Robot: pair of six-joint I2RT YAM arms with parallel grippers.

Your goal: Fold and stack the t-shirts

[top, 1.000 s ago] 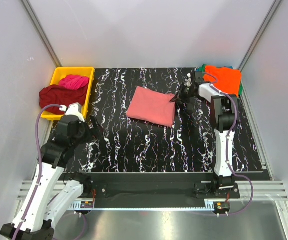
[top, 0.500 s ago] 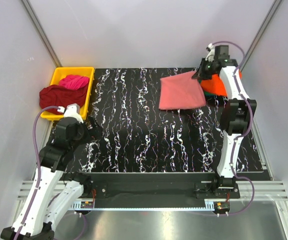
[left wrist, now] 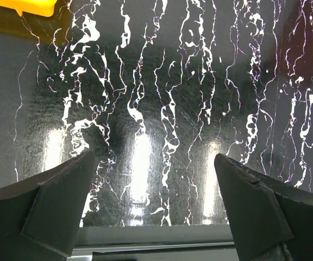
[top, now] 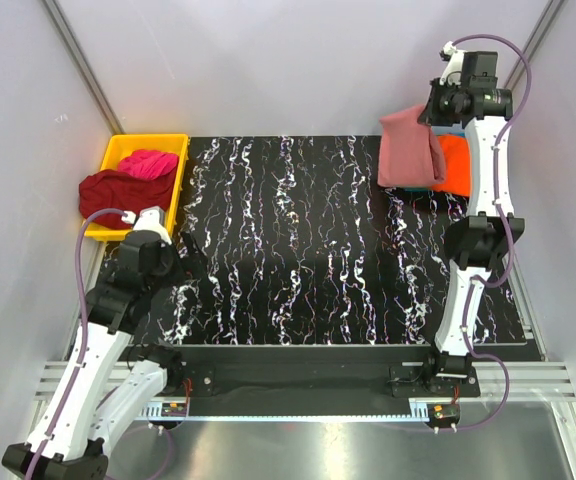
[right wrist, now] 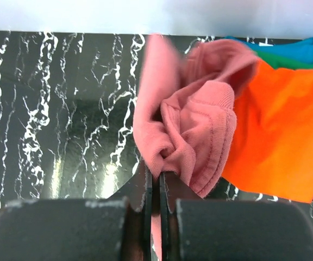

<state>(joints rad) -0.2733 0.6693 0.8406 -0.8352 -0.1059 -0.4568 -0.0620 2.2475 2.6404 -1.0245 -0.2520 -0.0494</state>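
Item: pink t-shirt (top: 408, 150), folded, clenched in my right claw (right wrist: 156, 182); shifted from mid-table (top: 298, 260) to 1 o'clock, now hanging over the orange-topped stack (top: 456, 165), not yet laid down. My left claw (left wrist: 156, 209): spread, empty, at 9 o'clock near the yellow bin (top: 179, 180).

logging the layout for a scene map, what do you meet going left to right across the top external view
yellow bin → black marbled table → pink shirt → orange shirt

Bright even light, three glare streaks on glossy table (left wrist: 137, 157), pink shirt (right wrist: 200, 125) blurred at upper edge
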